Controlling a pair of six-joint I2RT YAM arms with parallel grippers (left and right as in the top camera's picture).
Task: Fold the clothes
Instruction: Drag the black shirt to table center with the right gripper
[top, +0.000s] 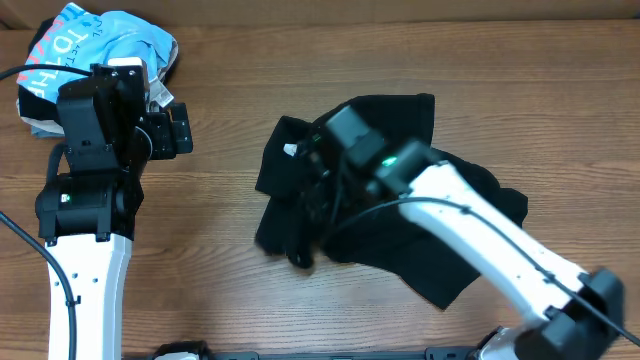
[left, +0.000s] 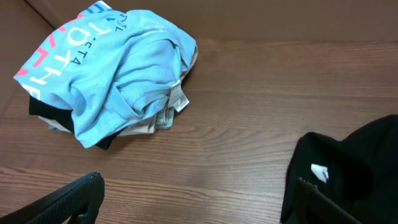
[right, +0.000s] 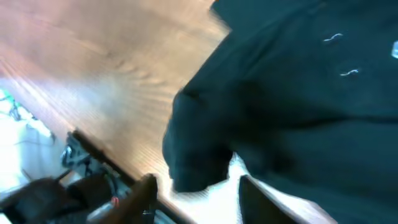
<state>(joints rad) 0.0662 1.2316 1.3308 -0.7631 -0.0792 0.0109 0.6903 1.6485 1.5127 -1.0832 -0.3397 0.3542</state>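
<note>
The black polo shirt (top: 440, 230) lies crumpled on the wooden table right of centre, with its white neck label (top: 291, 150) showing at the upper left. The shirt also shows in the left wrist view (left: 360, 168), at the lower right. My right gripper (top: 305, 225) is raised well above the shirt's left part. In the blurred right wrist view its fingers (right: 198, 198) are apart, with a fold of the black fabric (right: 205, 155) hanging at the gap. My left gripper (top: 180, 130) is open and empty over bare table (left: 193, 205), well left of the shirt.
A light-blue T-shirt with pink-and-white lettering (top: 100, 45) lies bunched on other clothes at the back left corner, also in the left wrist view (left: 118, 68). The table's front edge and dark hardware (right: 74, 186) show in the right wrist view.
</note>
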